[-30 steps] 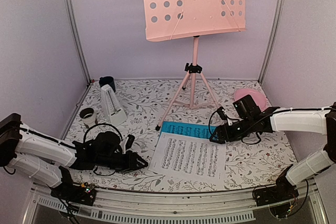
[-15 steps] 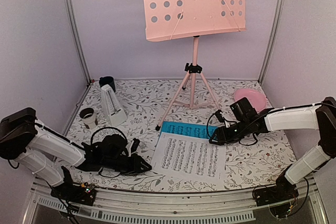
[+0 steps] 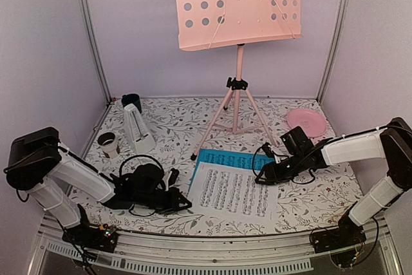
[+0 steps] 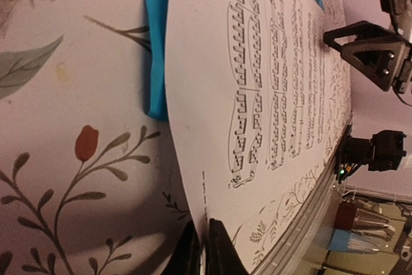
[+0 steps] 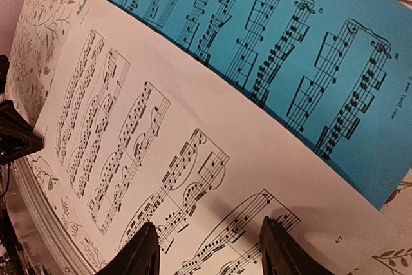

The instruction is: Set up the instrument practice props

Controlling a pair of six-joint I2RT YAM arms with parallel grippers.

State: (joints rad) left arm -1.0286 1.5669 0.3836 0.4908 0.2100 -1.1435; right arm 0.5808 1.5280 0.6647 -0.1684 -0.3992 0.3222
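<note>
a floral cloth (image 3: pixel 174 120) lay under both sets of jaws and spread between them. a dark blue cup (image 3: pixel 132 102) stood upright well beyond the left jaws and off to their left, in the back corner. a small white cup (image 3: pixel 107 142), dark inside, stood nearer those jaws, also beyond them and to their left, apart from the blue one. a pink plate (image 3: pixel 308 120) lay flat near the right jaws, beyond them and to their right. a metal rail (image 3: pixel 212 249) ran along the table's near edge.
</note>
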